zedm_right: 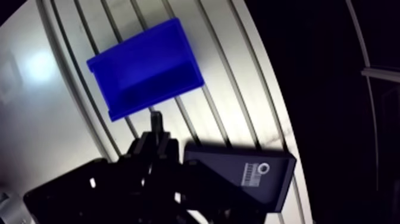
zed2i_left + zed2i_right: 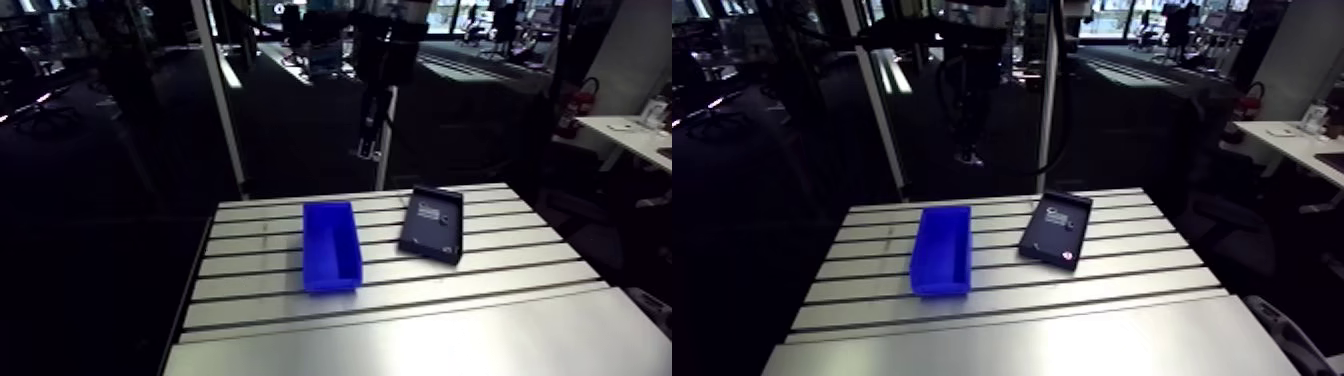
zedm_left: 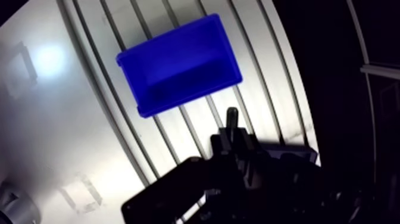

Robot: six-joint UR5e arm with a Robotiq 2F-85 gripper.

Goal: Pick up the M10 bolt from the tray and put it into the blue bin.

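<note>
In the wrist view the gripper (image 3: 233, 138) hangs above the slotted table (image 2: 450, 320), its two fingers drawn together and clamped on the M10 bolt (image 3: 231, 115). The bolt's dark shank juts out past the fingertips towards the blue bin (image 3: 178, 62), which lies just ahead. The bolt is off the table, its tip short of the bin's near wall. In the arm view the black tray (image 2: 432, 225) sits at three o'clock from the bin, near it but apart.

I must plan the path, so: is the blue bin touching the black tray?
Apart. The arm view shows a bare strip of table between the blue bin and the black tray.
</note>
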